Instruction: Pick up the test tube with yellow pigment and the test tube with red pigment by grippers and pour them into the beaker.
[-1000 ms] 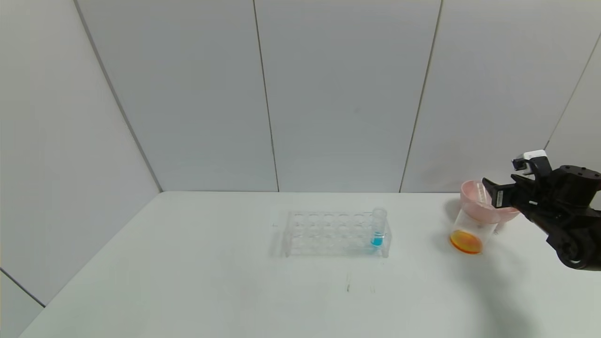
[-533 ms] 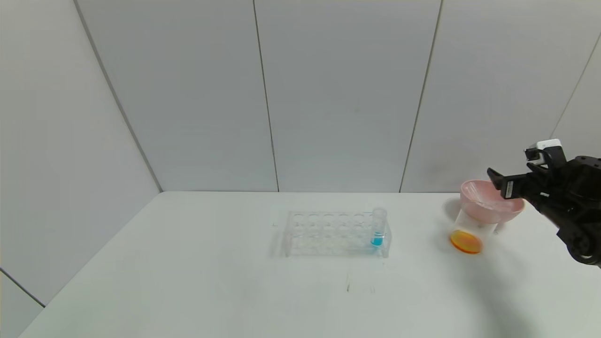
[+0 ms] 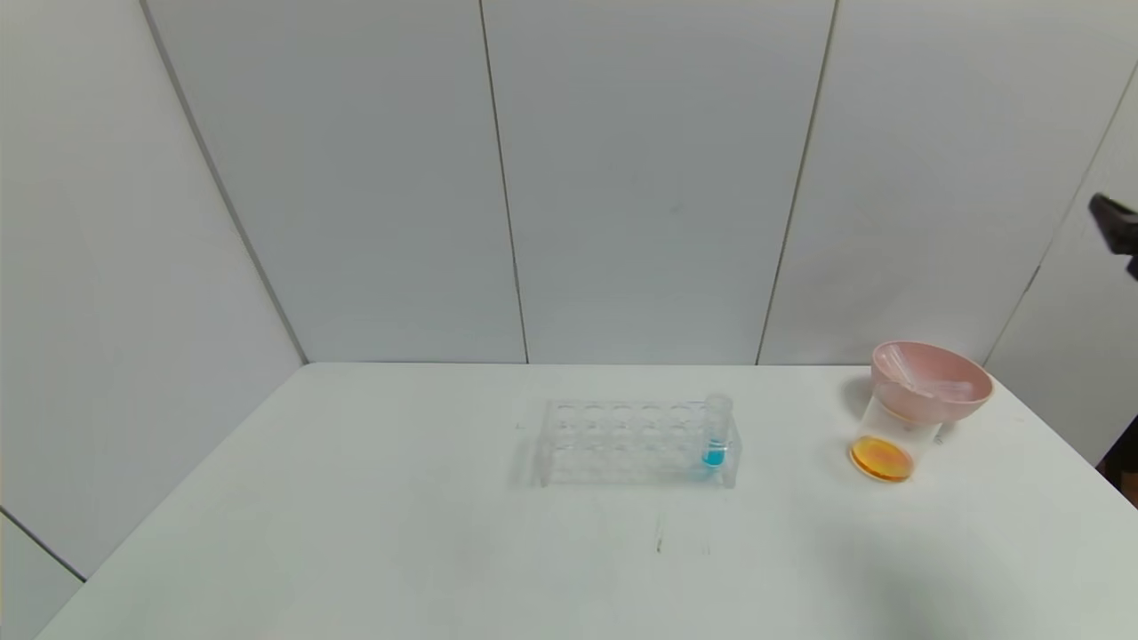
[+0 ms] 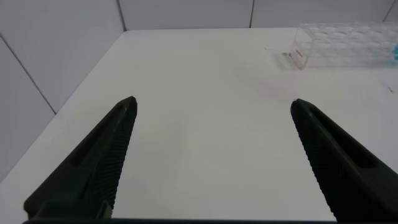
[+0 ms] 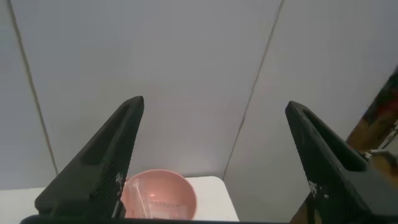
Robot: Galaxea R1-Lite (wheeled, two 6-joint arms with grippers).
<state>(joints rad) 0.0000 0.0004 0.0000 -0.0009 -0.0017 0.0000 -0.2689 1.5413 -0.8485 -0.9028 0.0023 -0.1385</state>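
Orange liquid is sitting at the bottom of the beaker [image 3: 892, 442], which is standing near the table's [image 3: 373, 498] right edge, just in front of the pink bowl [image 3: 932, 384]; two emptied tubes seem to be lying inside that bowl, though I cannot tell which is which; the tube with blue liquid [image 3: 716, 433] is standing alone in the clear rack [image 3: 622, 442]; I am reading the right gripper [image 5: 214, 155] as spread wide and empty, high above the bowl; the left gripper [image 4: 214, 152] is hovering with fingers apart over bare table, well away from the rack; I am judging the beaker light, thin-walled and slippery, so any hold should be going low on its wall, gently
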